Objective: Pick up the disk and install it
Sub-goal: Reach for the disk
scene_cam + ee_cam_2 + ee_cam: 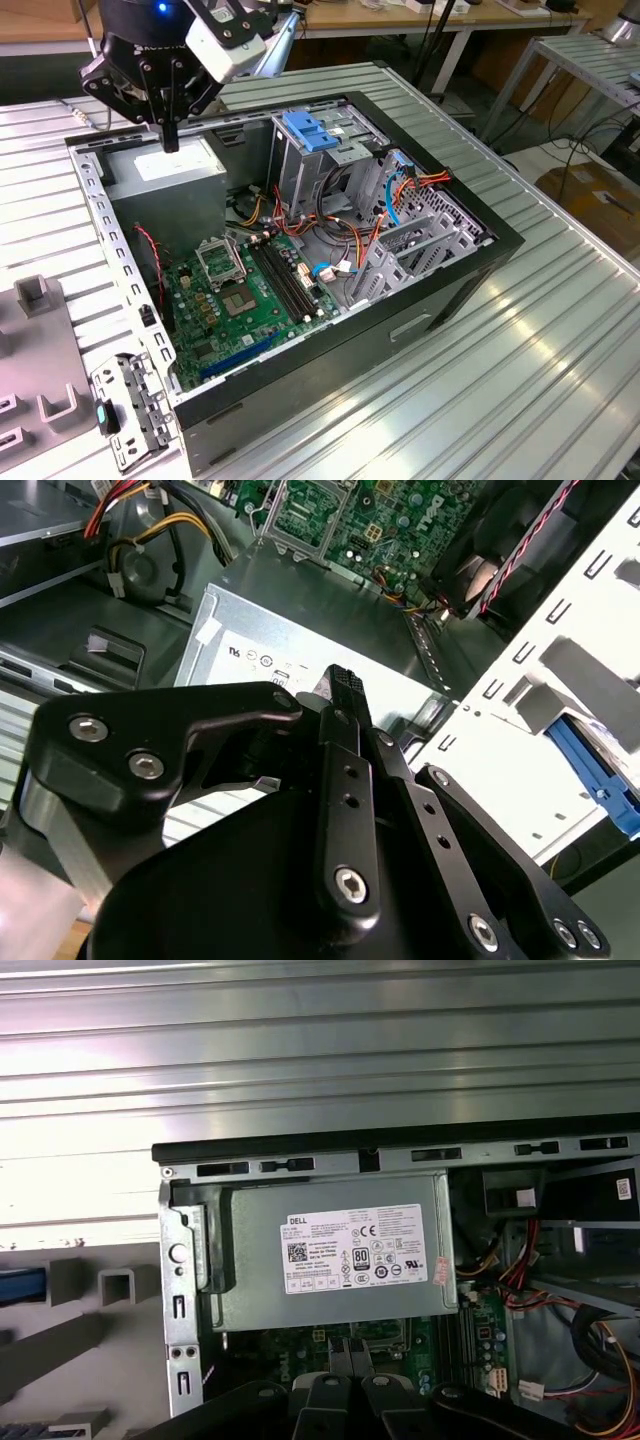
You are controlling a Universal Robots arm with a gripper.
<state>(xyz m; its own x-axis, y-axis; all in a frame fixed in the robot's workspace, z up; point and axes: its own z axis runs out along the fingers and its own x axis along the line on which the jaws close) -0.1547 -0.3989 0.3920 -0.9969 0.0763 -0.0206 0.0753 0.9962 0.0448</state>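
My gripper [170, 140] hangs over the back left corner of the open computer case [440, 300], just above the grey power supply [165, 168]. Its black fingers [343, 685] are pressed together and hold nothing. In the first wrist view the fingertips [347, 1355] point at the motherboard edge below the labelled power supply [340, 1250]. A bright blue edge of the disk [592, 770] shows beyond the case's perforated rail, lying among grey fixture blocks. The disk [20, 1285] also appears as a blue strip beside those blocks; most of it is out of frame.
Inside the case are a green motherboard [245, 295], a tall grey drive cage with a blue latch [310, 130], and bundles of coloured cables [400, 185]. Grey fixture blocks [40, 300] stand at the exterior view's left. The case sits on a ribbed metal table [520, 380].
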